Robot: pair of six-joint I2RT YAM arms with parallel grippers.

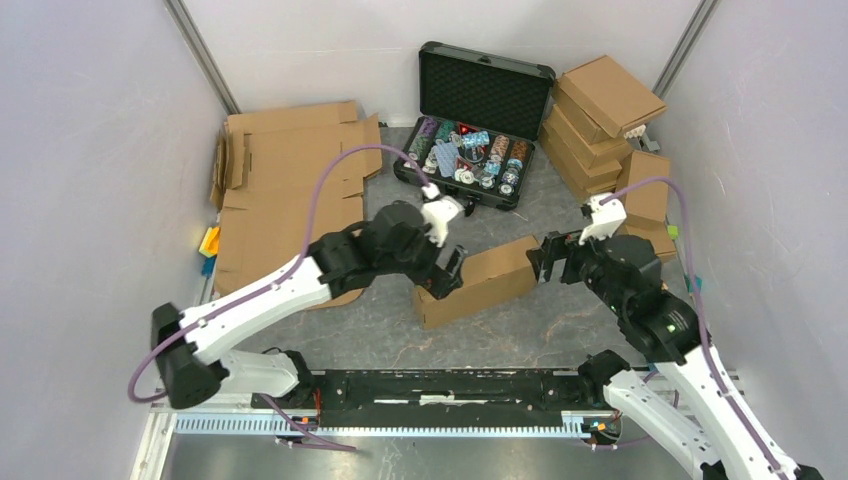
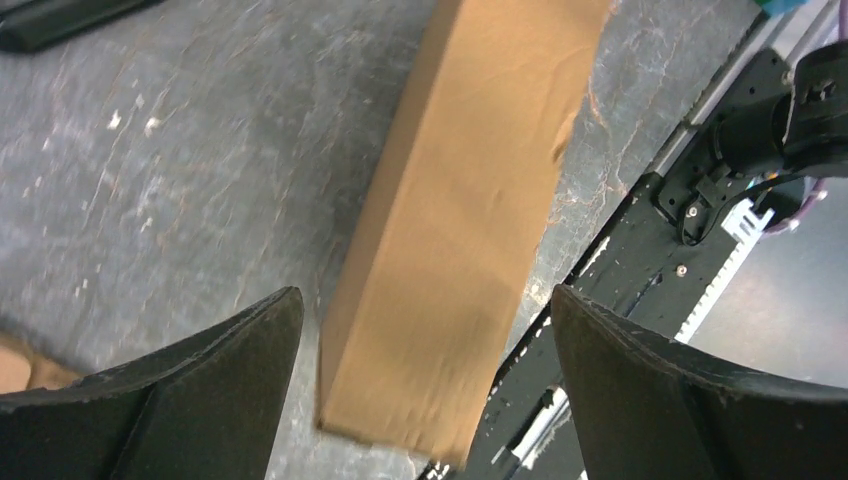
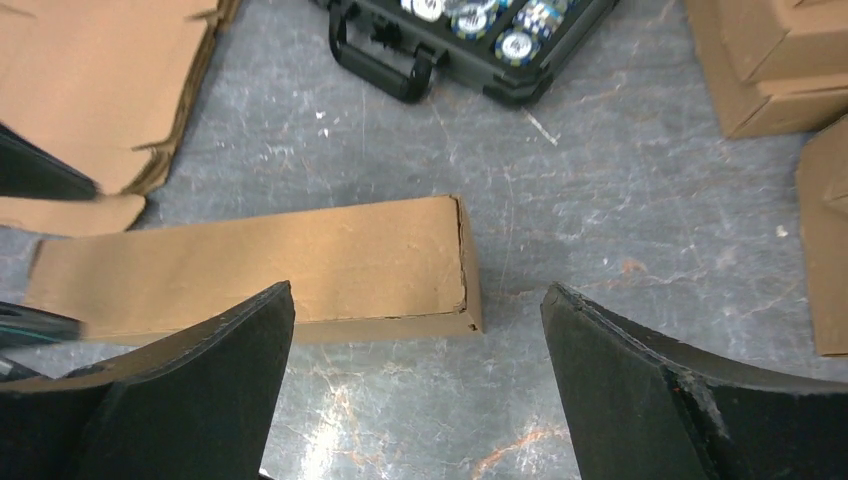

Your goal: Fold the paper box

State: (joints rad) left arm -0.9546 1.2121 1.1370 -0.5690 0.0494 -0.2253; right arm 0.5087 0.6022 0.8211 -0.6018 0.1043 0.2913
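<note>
- Paper box (image 1: 478,280): closed brown cardboard mailer, lying flat on the grey table (image 1: 380,335) between the two arms.
- Left gripper (image 1: 449,270): at the box's left end, fingers spread apart, gripping nothing.
- Right gripper (image 1: 538,260): at the right end, fingers likewise apart.

Even, soft light; faint shadows; wrist views slightly blurred, perhaps from motion.

paper box (image 1: 480,279) on table (image 1: 380,332), betw. L hand (image 1: 449,272), R hand (image 1: 540,259)
</note>
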